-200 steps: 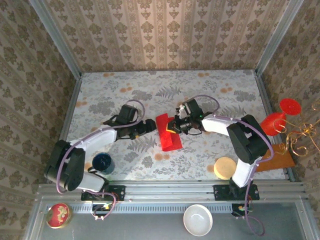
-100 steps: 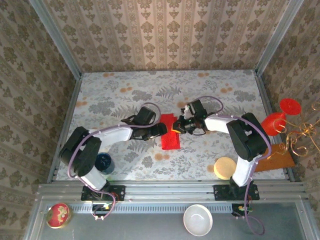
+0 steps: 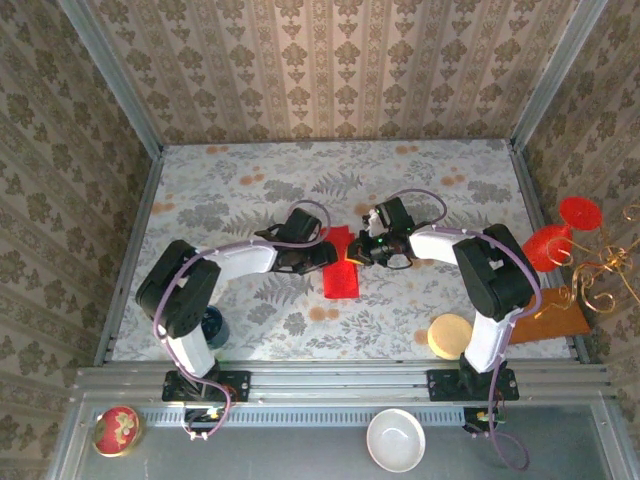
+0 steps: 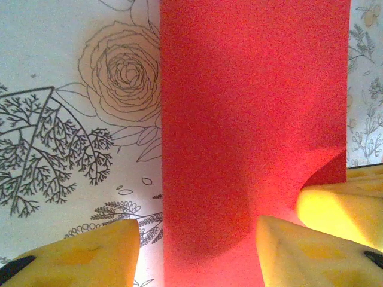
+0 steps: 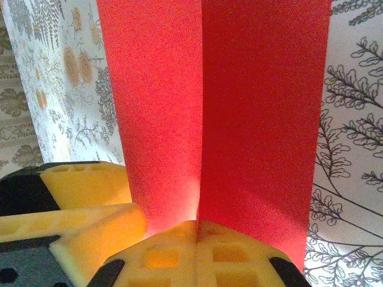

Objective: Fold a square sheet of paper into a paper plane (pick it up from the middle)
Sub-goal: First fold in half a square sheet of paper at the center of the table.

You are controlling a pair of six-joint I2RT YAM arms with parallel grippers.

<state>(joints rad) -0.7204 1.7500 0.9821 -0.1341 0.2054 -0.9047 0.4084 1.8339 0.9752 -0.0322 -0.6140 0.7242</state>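
Observation:
The red sheet of paper (image 3: 340, 272) lies mid-table, folded along a centre crease. In the right wrist view the paper (image 5: 239, 107) rises as two panels meeting at that crease, and my right gripper (image 5: 197, 226) is shut on the paper at the crease's near end. My right gripper (image 3: 358, 252) is at the paper's upper right edge. My left gripper (image 3: 325, 258) reaches in from the left and is open. In the left wrist view my left gripper (image 4: 197, 239) has one finger off the paper (image 4: 251, 119) and one on it.
A dark blue cup (image 3: 207, 325) stands by the left arm's base. A tan disc (image 3: 450, 335) and a brown board (image 3: 550, 325) lie at the right. Red glasses (image 3: 560, 235) and gold wire (image 3: 600, 275) sit past the right wall. A white bowl (image 3: 397, 440) and a red tin (image 3: 118, 430) rest on the front ledge.
My left gripper has travelled right, from well left of the paper to its left edge. The right gripper stays shut on the paper and has shifted slightly.

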